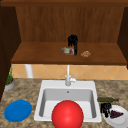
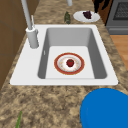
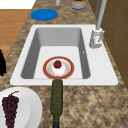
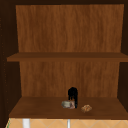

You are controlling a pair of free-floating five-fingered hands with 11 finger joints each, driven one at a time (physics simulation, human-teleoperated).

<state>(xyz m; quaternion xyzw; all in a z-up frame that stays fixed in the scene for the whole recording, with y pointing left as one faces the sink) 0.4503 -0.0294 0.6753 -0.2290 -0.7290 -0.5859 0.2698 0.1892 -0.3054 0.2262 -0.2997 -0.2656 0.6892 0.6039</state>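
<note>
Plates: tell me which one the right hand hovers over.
The white plate with grapes, on the counter right of the sink; the right hand is at its left edge. The blue plate lies left, the red-rimmed plate in the sink.

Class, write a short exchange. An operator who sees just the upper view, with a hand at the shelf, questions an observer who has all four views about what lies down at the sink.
Operator: I see the left hand beside a small grey object on the shelf. Where is the other hand?
Observer: The right hand is low at the counter, right of the sink, at the edge of a white plate that holds grapes.
Operator: What is in the sink?
Observer: A red-rimmed plate lies on its floor, with a red fruit on it.
Operator: And left of the sink?
Observer: A blue plate lies on the counter.
</note>
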